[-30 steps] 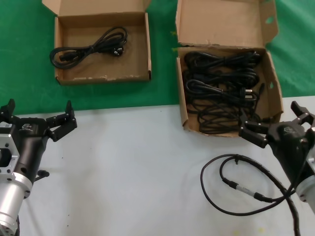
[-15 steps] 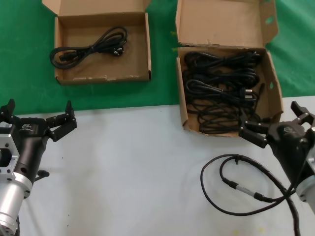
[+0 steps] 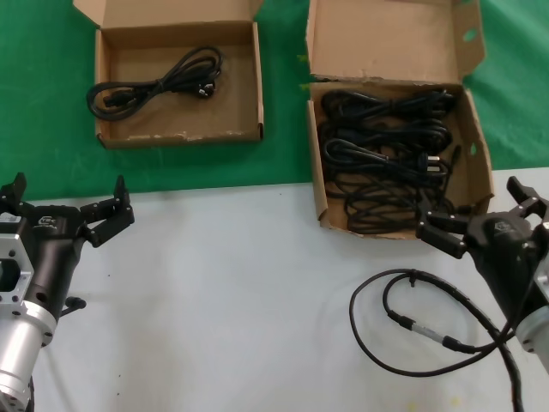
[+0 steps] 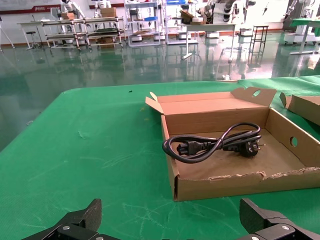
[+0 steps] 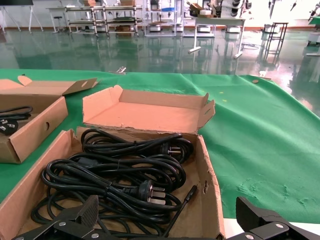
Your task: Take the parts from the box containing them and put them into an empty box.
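Right tool (image 3: 479, 216) wide open, holding nothing, low over the white worktop (image 3: 232, 292) just at the near right corner of the larger carton (image 3: 316, 184); its fingertips (image 5: 85, 212) straddle that carton's right wall in the right wrist view. Left tool (image 3: 67, 202) also spread wide, empty, over the worktop's left edge, near the green cloth (image 3: 43, 103), well short of the smaller carton (image 3: 180, 134).

Larger carton sits on the green cloth with its near end over the white worktop, lid flap (image 3: 390, 39) up, and is packed with black power cords (image 3: 382, 150) in tangled loops, plugs showing among them. Smaller carton lies to the left on the green cloth, apart from the larger one, short flap open, with one looped cord (image 3: 159, 81) lying across its floor.

Thin black cable (image 3: 412, 322) with a silver connector lies looped on the white worktop, near the right arm, outside both cartons.
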### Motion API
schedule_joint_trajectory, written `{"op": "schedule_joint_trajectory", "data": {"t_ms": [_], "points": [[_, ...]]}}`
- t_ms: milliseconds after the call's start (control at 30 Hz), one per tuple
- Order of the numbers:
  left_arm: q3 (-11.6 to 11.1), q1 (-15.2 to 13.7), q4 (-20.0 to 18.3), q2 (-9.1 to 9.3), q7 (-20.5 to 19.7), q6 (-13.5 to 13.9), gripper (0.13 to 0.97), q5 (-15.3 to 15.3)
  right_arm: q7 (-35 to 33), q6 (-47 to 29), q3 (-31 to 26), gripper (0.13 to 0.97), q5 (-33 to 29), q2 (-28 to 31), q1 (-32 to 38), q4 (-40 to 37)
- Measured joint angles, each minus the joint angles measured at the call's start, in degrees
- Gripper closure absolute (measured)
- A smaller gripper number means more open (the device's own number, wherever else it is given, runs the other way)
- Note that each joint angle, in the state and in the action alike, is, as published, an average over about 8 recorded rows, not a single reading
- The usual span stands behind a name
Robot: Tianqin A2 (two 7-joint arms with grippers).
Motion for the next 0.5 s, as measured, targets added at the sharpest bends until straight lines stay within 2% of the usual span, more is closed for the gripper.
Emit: {"op": "schedule_joint_trajectory", "data": {"t_ms": [500], "points": [[0.0, 0.0, 0.0, 0.0, 0.0, 0.0, 0.132, 0.0, 0.0, 0.0, 0.0, 0.129, 0.0, 0.0, 0.0, 0.0]]}}
